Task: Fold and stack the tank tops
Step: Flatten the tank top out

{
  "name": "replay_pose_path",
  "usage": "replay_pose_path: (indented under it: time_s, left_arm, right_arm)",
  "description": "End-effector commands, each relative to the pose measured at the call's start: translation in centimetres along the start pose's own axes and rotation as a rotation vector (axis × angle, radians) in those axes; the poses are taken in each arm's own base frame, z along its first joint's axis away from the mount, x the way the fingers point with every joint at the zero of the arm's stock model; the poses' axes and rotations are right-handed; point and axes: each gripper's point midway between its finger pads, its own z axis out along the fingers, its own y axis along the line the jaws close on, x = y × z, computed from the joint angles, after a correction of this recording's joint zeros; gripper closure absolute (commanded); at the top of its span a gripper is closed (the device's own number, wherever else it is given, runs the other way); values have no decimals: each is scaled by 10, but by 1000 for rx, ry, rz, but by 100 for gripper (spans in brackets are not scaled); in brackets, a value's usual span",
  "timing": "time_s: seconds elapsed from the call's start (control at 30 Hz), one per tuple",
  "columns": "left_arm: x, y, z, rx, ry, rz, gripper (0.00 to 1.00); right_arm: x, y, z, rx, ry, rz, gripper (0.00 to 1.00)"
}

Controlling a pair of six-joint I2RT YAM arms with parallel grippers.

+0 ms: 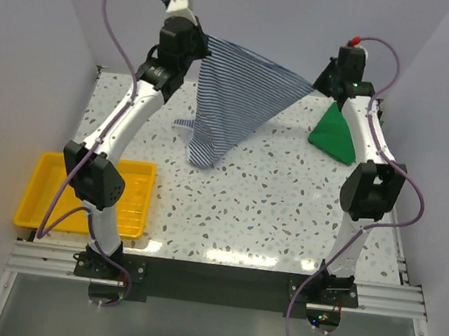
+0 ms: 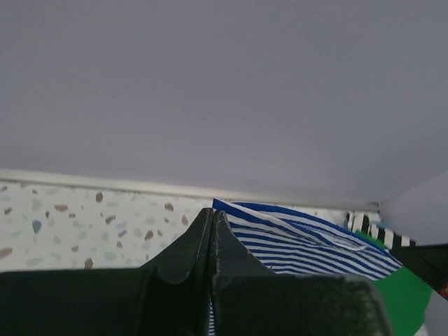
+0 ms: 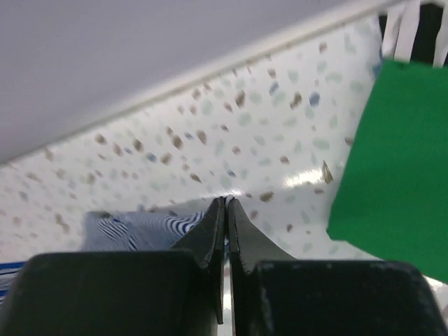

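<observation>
Above speckled surface [image 1: 269, 205], striped tank top [image 1: 232, 104] held aloft, stretched between arms: left pincer [image 1: 197, 42] clamped on one corner, right pincer [image 1: 322, 83] clamped on other. At far right, green tank top [image 1: 334, 133] seen lying on surface.

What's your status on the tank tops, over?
Left gripper and right gripper: jaws shut on striped tank top, stretched between them above table, tail hanging down. Green tank top lying far right. Yellow tray near left, partly hidden by left arm.
</observation>
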Motion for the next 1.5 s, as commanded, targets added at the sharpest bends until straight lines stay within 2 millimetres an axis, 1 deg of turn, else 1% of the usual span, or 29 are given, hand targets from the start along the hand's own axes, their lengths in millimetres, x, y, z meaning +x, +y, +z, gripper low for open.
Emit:
replay_pose_path:
  time_s: [0.0, 0.03, 0.13, 0.2, 0.23, 0.3, 0.37, 0.4, 0.43, 0.47, 0.5, 0.53, 0.57, 0.6, 0.63, 0.67, 0.7, 0.73, 0.8, 0.83, 0.87, 0.9, 0.93, 1.07, 1.1, 1.13, 1.23, 1.3, 1.47]
  left_arm:
    - [-109, 12, -22, -2, -270, -36, 100]
    - [-135, 6, -29, 37, -345, -47, 100]
    - [-205, 0, -56, 91, -510, -43, 100]
    - [-246, -2, -77, 113, -618, -31, 100]
    - [-255, -3, -83, 127, -642, -19, 100]
    - [-259, 4, -89, 117, -650, -6, 100]
    - [-250, 8, -89, 125, -631, -12, 100]
    - [-224, 18, -87, 109, -576, -4, 100]
    - [-216, 21, -90, 116, -575, -18, 100]
    - [-202, 24, -92, 123, -553, -40, 100]
    - [-166, 38, -93, 103, -484, -50, 100]
    - [-151, 41, -98, 122, -465, -72, 100]
    - [-130, 47, -103, 121, -428, -134, 100]
    - [-85, 68, -116, 81, -356, -180, 100]
    - [-58, 83, -124, 38, -319, -243, 100]
    - [12, 110, -126, -30, -198, -337, 100]
    - [17, 112, -152, -28, -206, -381, 100]
    - [51, 126, -161, -85, -126, -403, 100]
    - [104, 144, -187, -136, -21, -424, 100]
    - [134, 150, -199, -165, 77, -422, 100]
    - [166, 156, -209, -166, 149, -416, 100]
    - [170, 150, -219, -125, 159, -415, 100]
    - [187, 140, -228, -68, 229, -403, 100]
    - [240, 113, -258, 5, 451, -317, 100]
    - [246, 114, -260, -8, 467, -289, 100]
    - [252, 116, -264, -25, 495, -266, 100]
    - [252, 121, -267, -52, 494, -234, 100]
    - [250, 124, -265, -73, 485, -223, 100]
    - [253, 128, -265, -101, 515, -193, 100]
  right_arm:
    - [-114, 41, -88, -178, -302, 168, 100]
    - [-140, 52, -106, -227, -393, 203, 100]
    - [-192, 65, -159, -282, -559, 256, 100]
    - [-206, 69, -172, -299, -600, 266, 100]
    - [-215, 72, -185, -312, -624, 262, 100]
    - [-213, 67, -186, -295, -612, 253, 100]
    - [-190, 57, -171, -250, -548, 245, 100]
    - [-189, 54, -188, -257, -565, 247, 100]
    - [-155, 37, -158, -199, -478, 244, 100]
    - [-139, 29, -152, -181, -445, 253, 100]
    - [-129, 26, -167, -197, -441, 259, 100]
    - [-83, 7, -138, -150, -339, 272, 100]
    - [-63, 3, -136, -153, -304, 278, 100]
    - [-39, -2, -131, -157, -252, 282, 100]
    - [6, -16, -126, -147, -176, 302, 100]
    - [29, -24, -123, -140, -138, 314, 100]
    - [52, -34, -122, -119, -102, 324, 100]
    - [97, -48, -126, -105, -23, 331, 100]
    - [136, -64, -132, -82, 34, 325, 100]
    - [175, -85, -134, -19, 108, 320, 98]
    - [178, -86, -148, -41, 92, 311, 97]
    - [189, -90, -151, -43, 104, 297, 87]
    - [213, -101, -157, -6, 167, 286, 83]
    - [228, -111, -176, 6, 177, 266, 69]
    - [225, -110, -181, -8, 156, 263, 52]
    - [225, -110, -181, -12, 153, 261, 48]
    - [227, -101, -181, -60, 189, 233, 45]
    - [240, -96, -181, -70, 243, 217, 45]
    - [304, -77, -194, -65, 354, 99, 46]
